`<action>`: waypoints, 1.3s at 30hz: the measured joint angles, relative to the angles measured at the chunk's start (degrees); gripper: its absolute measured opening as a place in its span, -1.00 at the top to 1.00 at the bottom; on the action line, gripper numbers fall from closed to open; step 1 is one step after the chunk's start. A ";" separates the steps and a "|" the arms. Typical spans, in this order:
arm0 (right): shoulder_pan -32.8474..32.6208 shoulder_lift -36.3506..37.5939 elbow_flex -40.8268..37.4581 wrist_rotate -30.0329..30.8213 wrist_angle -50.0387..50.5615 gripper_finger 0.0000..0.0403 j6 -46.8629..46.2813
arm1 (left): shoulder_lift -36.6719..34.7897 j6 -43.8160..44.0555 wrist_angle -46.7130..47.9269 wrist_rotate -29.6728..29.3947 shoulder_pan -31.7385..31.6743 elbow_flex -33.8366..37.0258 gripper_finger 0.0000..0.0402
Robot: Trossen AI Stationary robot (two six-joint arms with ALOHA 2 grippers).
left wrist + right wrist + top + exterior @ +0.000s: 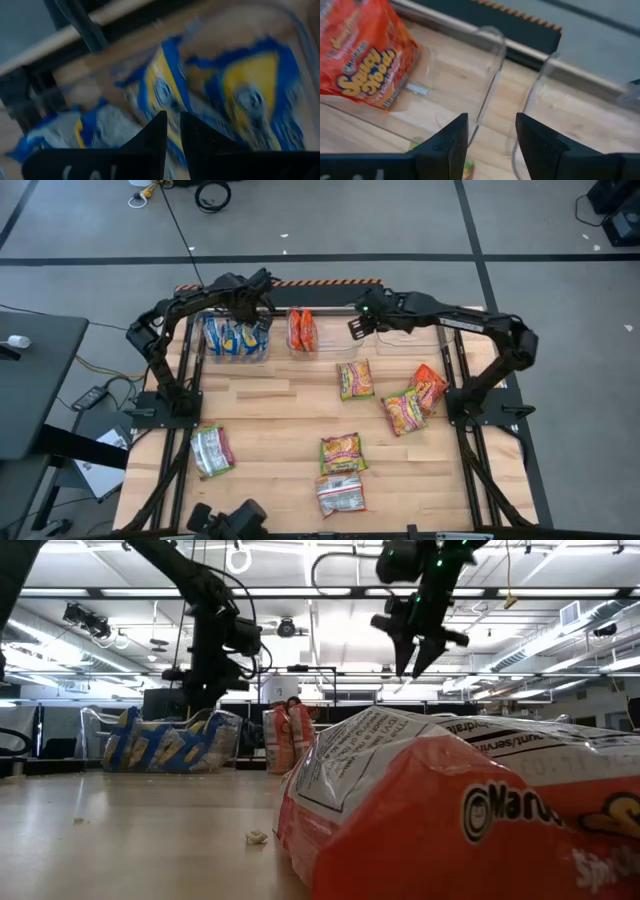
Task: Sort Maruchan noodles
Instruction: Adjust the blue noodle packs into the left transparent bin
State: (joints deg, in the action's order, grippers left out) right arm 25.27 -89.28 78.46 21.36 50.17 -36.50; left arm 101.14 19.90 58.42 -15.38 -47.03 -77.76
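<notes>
A: What does the surface look like?

B: A light wooden table (280, 410) in a dark frame, standing on a grey floor with taped lines. The low view looks across it into a big room with ceiling lights and dark monitors far back.

A: And the containers?

B: Clear plastic bins stand along the far edge. The left bin (236, 338) holds the blue-yellow packets (232, 336), several standing together. The middle bin (304, 332) holds the orange-red packets (301, 330), upright. A third bin (400, 340), to the right, looks empty from above.

A: Where are the other noodles?

B: Loose on the table. A yellow-green packet (356, 378) lies just in front of the bins. On the right, another yellow-green packet (404, 412) touches an orange packet (430, 387). Near the front, a yellow-green packet (342, 452) lies just behind a pale packet (341, 494), and a pink-red packet (211, 450) sits front left.

A: The claws?

B: The left gripper (254, 306) hangs over the bin of blue-yellow packets, its fingers (150, 137) almost together with only a thin slit between them, holding nothing. The right gripper (360, 320) hovers above the gap between the middle and third bins, jaws parted to a moderate gap, empty.
</notes>
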 joint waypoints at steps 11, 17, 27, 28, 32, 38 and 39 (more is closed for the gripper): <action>-0.21 6.01 0.02 1.25 1.08 0.15 1.27 | 0.00 0.03 -12.89 2.84 1.62 6.97 0.70; -0.19 6.04 0.04 1.47 1.04 0.15 2.66 | -0.02 -3.39 -14.51 8.22 5.10 4.85 0.71; -0.93 6.04 0.04 1.32 1.03 0.15 4.80 | -4.65 -0.51 -3.87 3.11 3.40 0.26 0.71; -1.21 6.04 -0.04 1.32 0.89 0.15 4.98 | -4.66 0.60 -2.20 2.64 3.09 0.26 0.71; -2.16 6.02 -1.40 1.45 0.89 0.15 5.02 | -4.55 0.96 2.68 2.49 2.73 1.93 0.71; -3.52 6.02 -3.07 1.28 1.00 0.15 4.60 | -4.44 1.73 4.31 4.28 4.75 8.09 0.70; -3.73 6.02 -3.19 1.25 1.00 0.15 4.58 | -4.44 1.73 5.04 4.50 5.20 8.82 0.70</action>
State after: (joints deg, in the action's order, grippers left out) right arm 21.54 -83.26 75.27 22.61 51.16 -31.92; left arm 96.71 21.63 63.46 -10.88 -41.84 -68.93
